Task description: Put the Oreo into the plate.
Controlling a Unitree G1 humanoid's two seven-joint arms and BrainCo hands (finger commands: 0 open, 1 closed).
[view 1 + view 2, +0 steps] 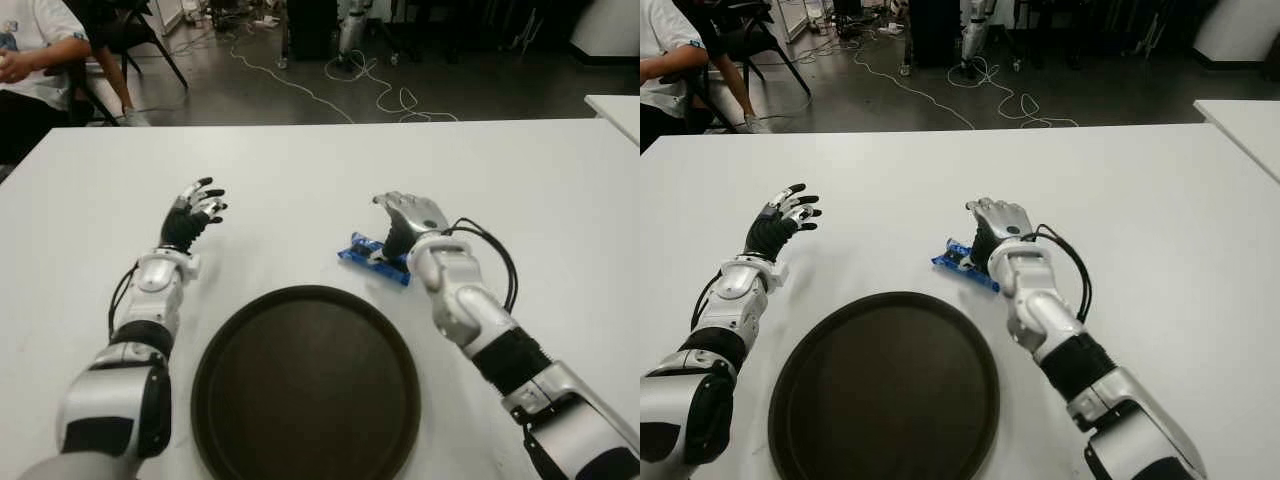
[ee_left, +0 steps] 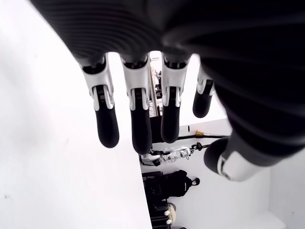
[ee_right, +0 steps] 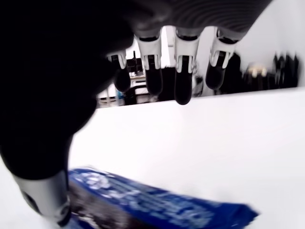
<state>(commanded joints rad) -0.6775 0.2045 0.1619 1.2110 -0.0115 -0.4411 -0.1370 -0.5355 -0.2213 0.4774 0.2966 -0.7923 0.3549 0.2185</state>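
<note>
One Oreo pack [image 1: 374, 259], in blue wrapper, is seen lying flat on the white bench [image 1: 520, 180], just right of frame centre in the left eye view and just beyond the upper right rim of the dark round plate [image 1: 305, 385]. It is not yet in the plate; pack and rim are near but apart.

Right robot hand [image 1: 408, 222] is placed directly over the right end of the pack, partly covering it. In the right wrist view the four fingers [image 3: 183, 86] are extended past the pack with the thumb low beside the wrapper; digits are apart and nothing is clamped. Contact between thumb and wrapper cannot be confirmed.

Left robot hand [image 1: 195, 212] is seen at centre left of the frame, well apart from the pack, fingers spread and holding nothing.

Risks, as judged:
- The thin, flat pack could be pushed along the smooth bench instead of gripped, if the digits close above it.
- Only one end is covered, so an off-centre grasp could let the pack tilt or slip out during the lift.
- The wrapper could catch on the plate rim if carried low.
</note>
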